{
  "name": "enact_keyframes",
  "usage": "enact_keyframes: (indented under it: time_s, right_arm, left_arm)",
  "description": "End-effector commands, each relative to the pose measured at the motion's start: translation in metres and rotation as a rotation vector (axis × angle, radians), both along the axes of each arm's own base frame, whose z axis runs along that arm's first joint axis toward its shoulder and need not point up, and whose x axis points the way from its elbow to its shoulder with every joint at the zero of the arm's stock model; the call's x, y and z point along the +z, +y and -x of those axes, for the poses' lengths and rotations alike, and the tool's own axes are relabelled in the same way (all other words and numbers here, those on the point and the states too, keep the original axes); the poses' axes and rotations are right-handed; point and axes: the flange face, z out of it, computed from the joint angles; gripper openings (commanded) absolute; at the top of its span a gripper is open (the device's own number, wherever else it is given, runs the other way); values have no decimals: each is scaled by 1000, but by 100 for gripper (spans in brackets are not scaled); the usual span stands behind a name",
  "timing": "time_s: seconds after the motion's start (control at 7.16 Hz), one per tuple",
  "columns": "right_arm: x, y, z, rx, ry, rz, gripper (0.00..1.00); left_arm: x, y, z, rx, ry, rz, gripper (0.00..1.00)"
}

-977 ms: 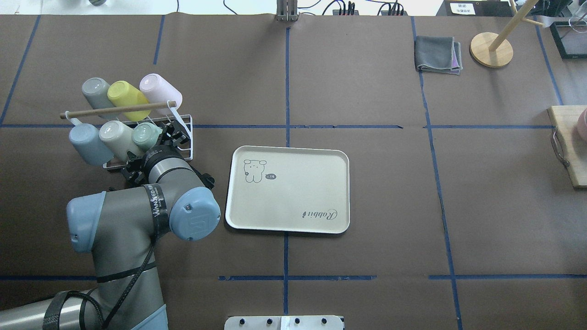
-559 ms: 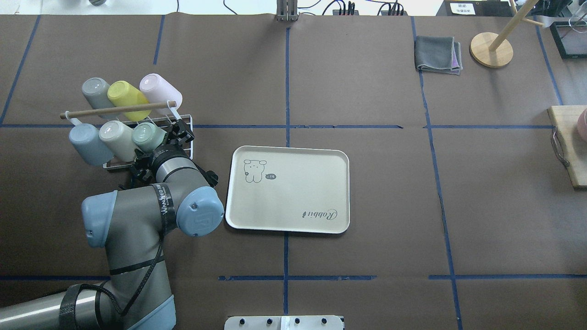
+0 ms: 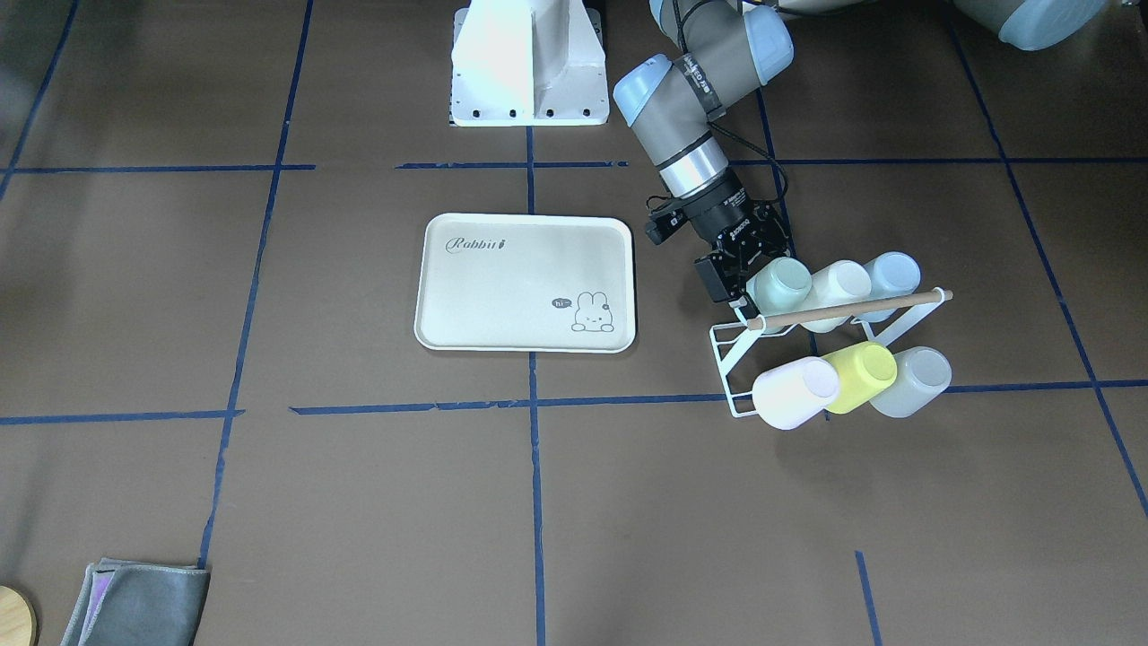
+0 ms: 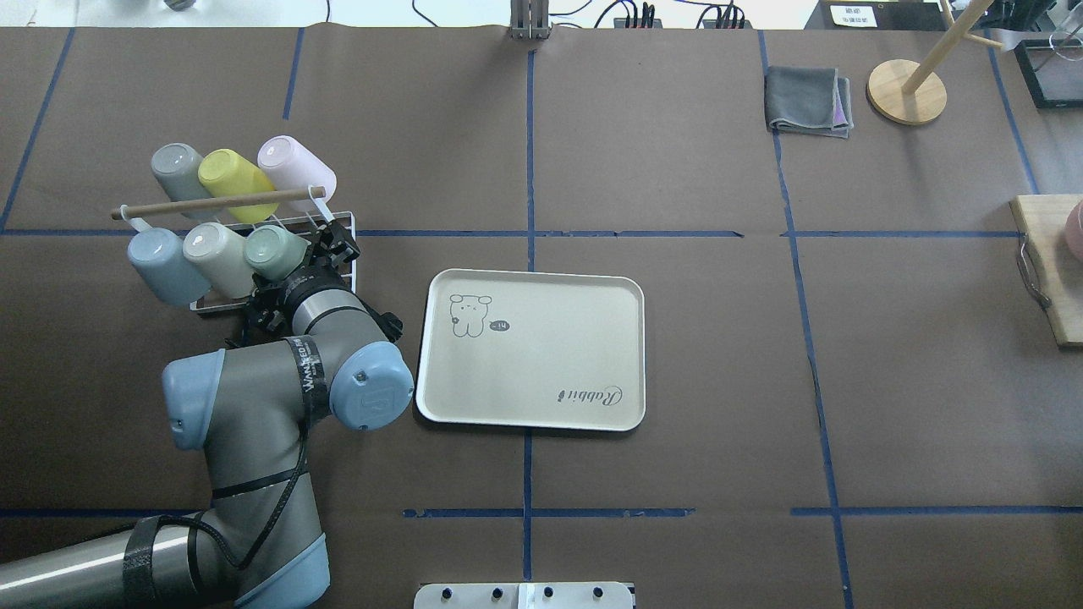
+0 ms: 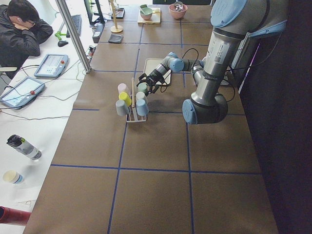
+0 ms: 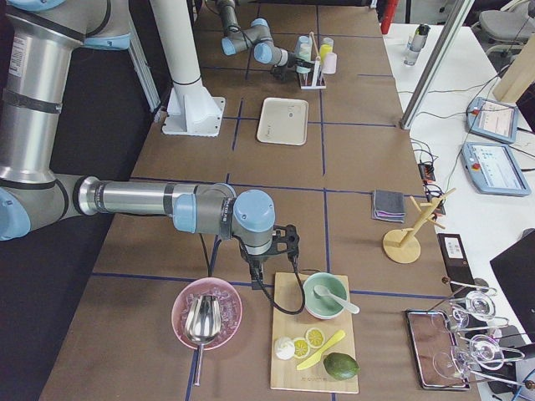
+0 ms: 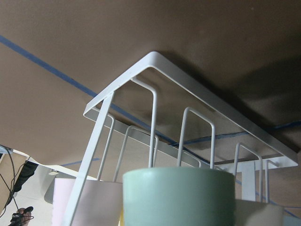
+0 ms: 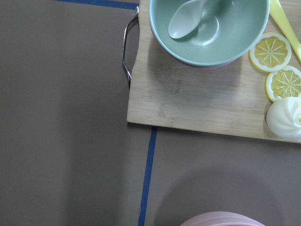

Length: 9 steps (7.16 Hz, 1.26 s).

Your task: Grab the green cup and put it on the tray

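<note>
- The left hand [image 3: 752, 269] is at a white wire rack [image 7: 151, 59], fingers spread wide, one on each side of the green cup [image 3: 782, 283].
- The green cup sits tilted in the rack's row nearer the robot, at the end closest to the tray [image 3: 502, 287]. A cream cup [image 3: 841, 278] is just beside it.
- Seen from overhead, the tray lies flat on the table [image 3: 269, 502] at about 4 o'clock from the green cup, apart from the rack.
- In the right side view, the right hand [image 6: 261, 261] hangs over the table, with a pink bowl [image 6: 188, 330] at its 7 o'clock and a wooden board [image 6: 288, 334] at its 5 o'clock. The hand is wide open.
</note>
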Motion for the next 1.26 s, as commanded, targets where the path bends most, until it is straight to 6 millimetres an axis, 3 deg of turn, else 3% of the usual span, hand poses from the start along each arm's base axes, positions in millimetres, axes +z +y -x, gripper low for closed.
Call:
enact_keyframes:
  time_s: [0.0, 0.28, 0.42, 0.56, 1.12]
  right_arm:
    - [0, 0, 0, 0, 0, 0, 100]
    - [0, 0, 0, -1, 0, -2, 100]
    - [0, 0, 0, -1, 0, -2, 100]
    - [-1, 0, 0, -1, 0, -4, 100]
    - [0, 1, 0, -1, 0, -2, 100]
  left_arm:
    - [13, -2, -6, -19, -8, 9, 100]
    - [13, -2, -7, -16, -1, 5, 99]
    - [11, -1, -8, -14, 1, 6, 84]
    - [12, -2, -7, -18, 1, 6, 79]
    - [0, -4, 2, -24, 24, -4, 68]
